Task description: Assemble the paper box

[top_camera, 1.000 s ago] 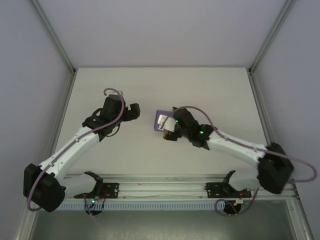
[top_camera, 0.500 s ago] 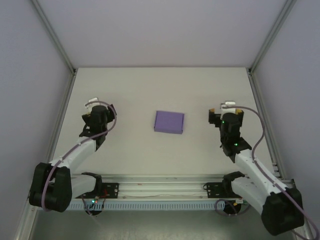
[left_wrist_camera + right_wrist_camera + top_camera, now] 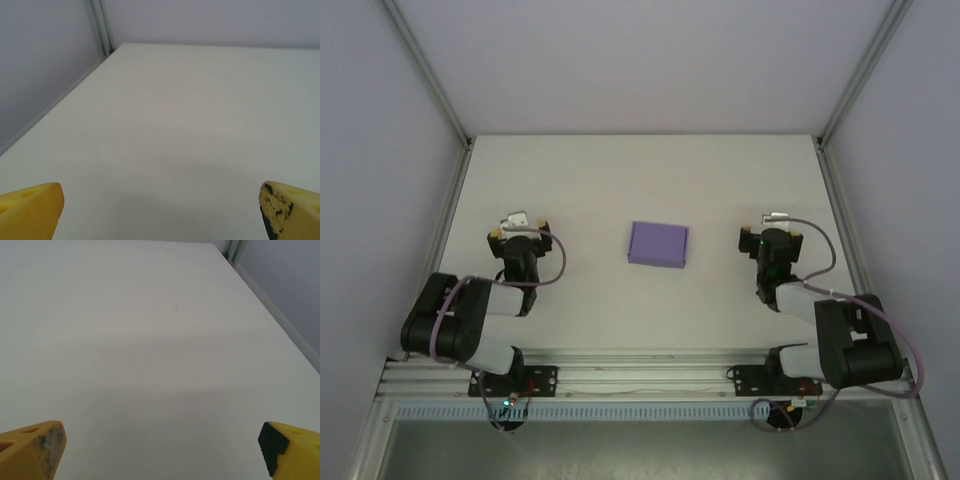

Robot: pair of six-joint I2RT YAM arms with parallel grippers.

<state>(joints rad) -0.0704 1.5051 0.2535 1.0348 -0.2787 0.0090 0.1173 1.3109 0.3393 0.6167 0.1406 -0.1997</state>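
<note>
The paper box is a small, shallow purple rectangle lying alone in the middle of the white table. My left gripper is folded back near its base, well to the left of the box, with its jaws wide open. In the left wrist view its yellow fingertips sit at the bottom corners over bare table. My right gripper is drawn back on the right side, also open, with nothing between its yellow fingertips.
Grey walls with metal corner posts enclose the table on three sides. An aluminium rail with the arm bases runs along the near edge. Bare table lies all around the box.
Both arms have pulled away from the box and folded back toward their bases. The right gripper let go of the box, which now lies alone at the centre.
</note>
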